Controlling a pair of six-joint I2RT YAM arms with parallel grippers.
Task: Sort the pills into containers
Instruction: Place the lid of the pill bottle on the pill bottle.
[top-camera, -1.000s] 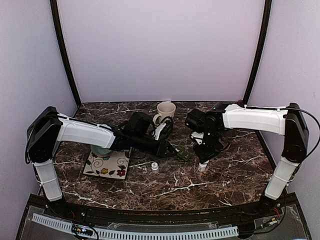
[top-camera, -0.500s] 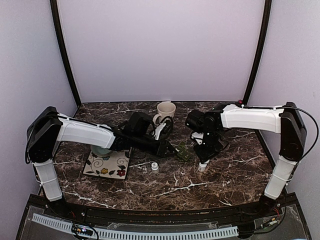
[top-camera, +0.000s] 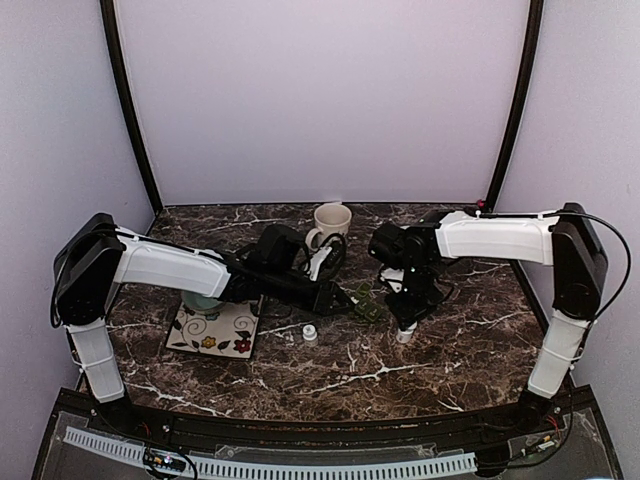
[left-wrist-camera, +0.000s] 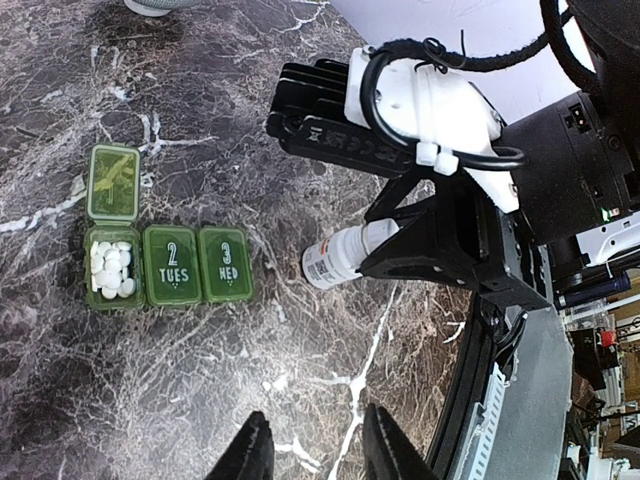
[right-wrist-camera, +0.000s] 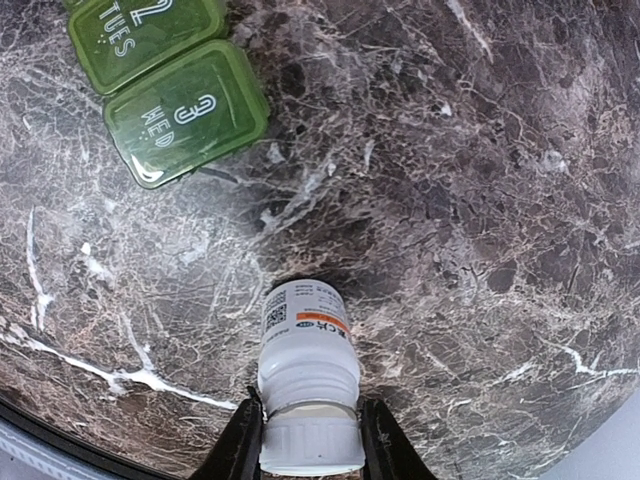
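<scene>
The dark green pill box (left-wrist-camera: 165, 265) lies on the marble table. Its first lid is open and that compartment holds several white pills (left-wrist-camera: 110, 272); the TUES and WED lids are shut. It also shows in the right wrist view (right-wrist-camera: 185, 110) and the top view (top-camera: 368, 308). My right gripper (right-wrist-camera: 305, 440) is shut on the neck of a white pill bottle (right-wrist-camera: 305, 365), upright at the table surface just right of the box (top-camera: 405, 330). My left gripper (left-wrist-camera: 315, 455) is open and empty, hovering near the box.
A small white bottle stands left of the pill box. A cream mug (top-camera: 330, 222) stands at the back. A flowered tile (top-camera: 215, 330) with a teal bowl (top-camera: 200, 302) sits under my left arm.
My right arm has shifted very slightly left; the bottle stays in about the same spot. The left arm has not moved.
</scene>
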